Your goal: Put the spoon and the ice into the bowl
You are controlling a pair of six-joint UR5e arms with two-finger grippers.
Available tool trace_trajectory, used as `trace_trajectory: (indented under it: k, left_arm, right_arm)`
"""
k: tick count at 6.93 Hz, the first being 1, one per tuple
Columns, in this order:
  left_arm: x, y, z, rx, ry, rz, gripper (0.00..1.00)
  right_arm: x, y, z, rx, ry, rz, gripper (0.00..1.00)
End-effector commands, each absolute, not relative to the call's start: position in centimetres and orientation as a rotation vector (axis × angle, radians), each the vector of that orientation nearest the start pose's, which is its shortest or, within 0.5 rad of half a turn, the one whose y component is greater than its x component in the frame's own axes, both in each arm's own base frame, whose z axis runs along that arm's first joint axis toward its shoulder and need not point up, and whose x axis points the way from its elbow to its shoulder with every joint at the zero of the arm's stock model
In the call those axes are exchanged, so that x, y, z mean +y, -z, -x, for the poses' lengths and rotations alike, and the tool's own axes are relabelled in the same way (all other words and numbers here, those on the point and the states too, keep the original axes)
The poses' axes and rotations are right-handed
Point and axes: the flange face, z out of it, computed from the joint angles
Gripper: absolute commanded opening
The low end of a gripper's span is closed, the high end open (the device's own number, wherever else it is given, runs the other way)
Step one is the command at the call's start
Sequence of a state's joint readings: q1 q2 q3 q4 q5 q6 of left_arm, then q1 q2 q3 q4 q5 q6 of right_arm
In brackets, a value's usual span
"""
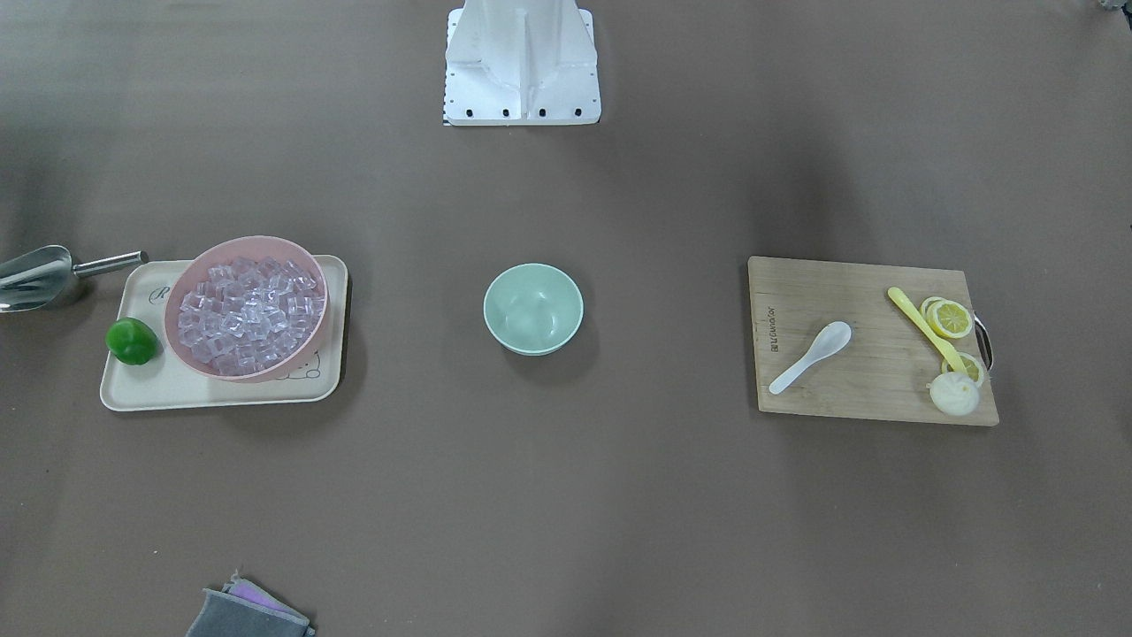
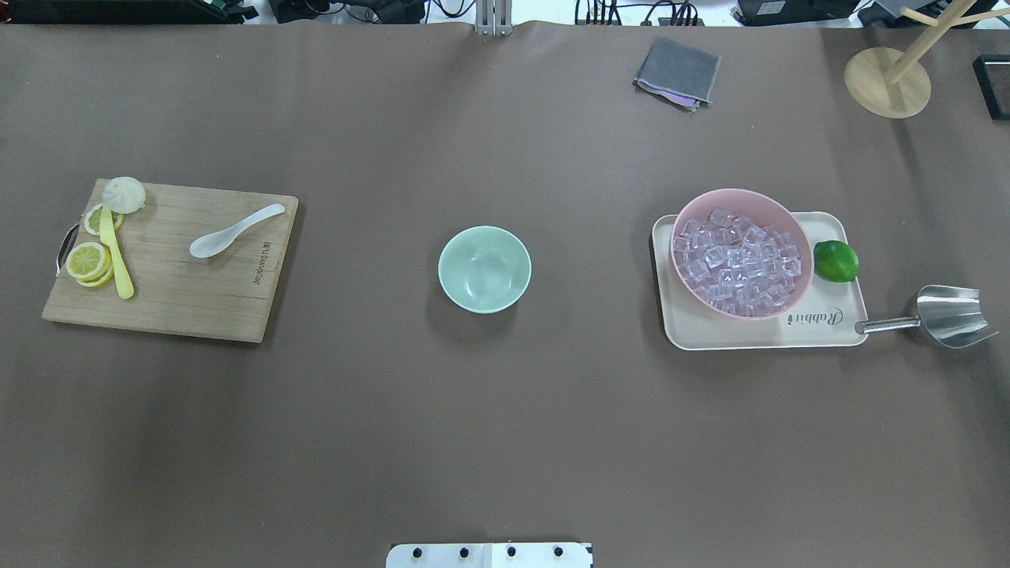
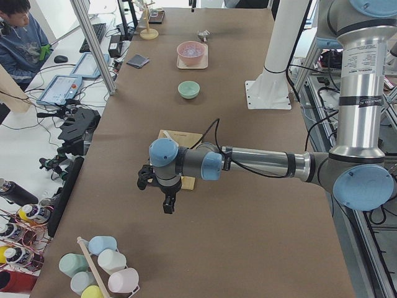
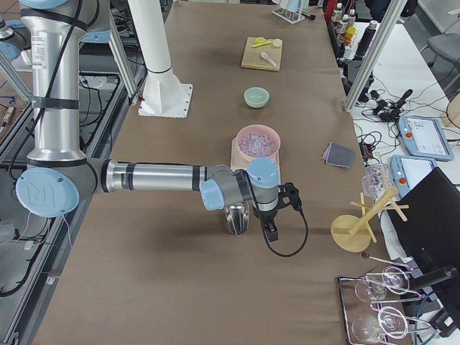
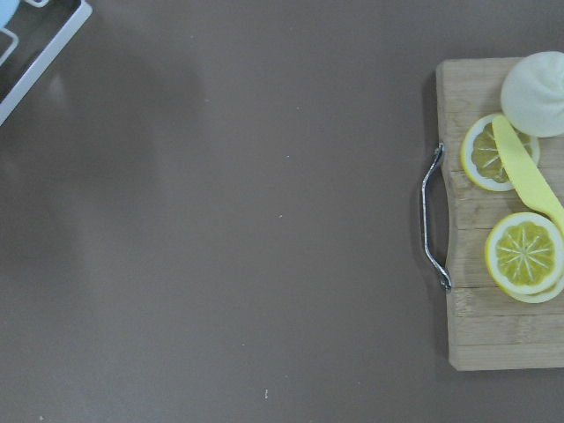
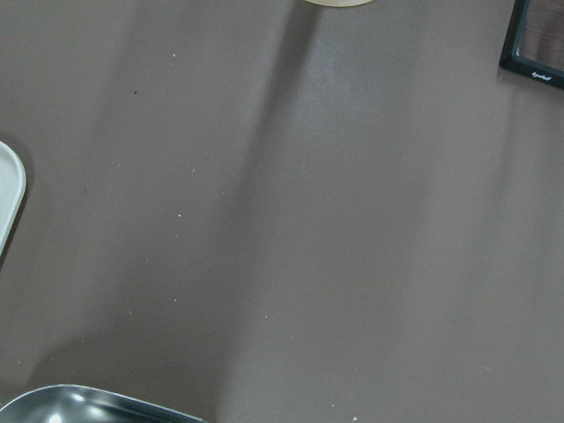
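Though left fingers [image 3: 167, 203] and right fingers [image 4: 272, 231] cannot be judged, the spoon [image 2: 235, 231] lies diagonally, handle end nearer the bowl [image 2: 484, 269].

Mint-green bowl [image 2: 484, 268] upright, empty, at table [image 2: 505, 434] centre, white spoon [image 2: 235, 231] flat near left end, clear ice cubes [image 2: 740, 260] heaped near right end

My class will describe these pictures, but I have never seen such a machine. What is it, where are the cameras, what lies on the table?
A robot with two arms ending in grippers. Two cameras look down on the table, two along it from its ends, two ride on the wrists. The left gripper and right gripper hang above the table; nothing seems held. The bowl stands mid-table, the spoon lies on a cutting board, the ice fills a pink bowl on a tray.
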State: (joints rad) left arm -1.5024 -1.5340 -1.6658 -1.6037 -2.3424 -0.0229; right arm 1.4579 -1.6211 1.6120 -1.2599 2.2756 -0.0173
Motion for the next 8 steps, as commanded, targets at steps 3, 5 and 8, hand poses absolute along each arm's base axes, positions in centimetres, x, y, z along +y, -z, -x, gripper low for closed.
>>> trace_trajectory:
  k: [3,5,8]
  left_arm:
    - [-49.3,-64.3,3.3,0.780,-0.063,-0.033,0.98]
    - [-50.1,-61.8,3.2,0.787,-0.087,-0.089,0.98]
    - [-51.6,-59.6,3.0,0.794,-0.084,-0.176,0.98]
  right_arm:
    - [-50.2,-63.0,-1.2,-0.717,0.226,-0.259,1.00]
    - [-50.2,-62.5,-1.3,-0.717,0.228,-0.270,1.00]
    - [-51.3,-61.9,-0.9,-0.730,0.214,-0.268,1.00]
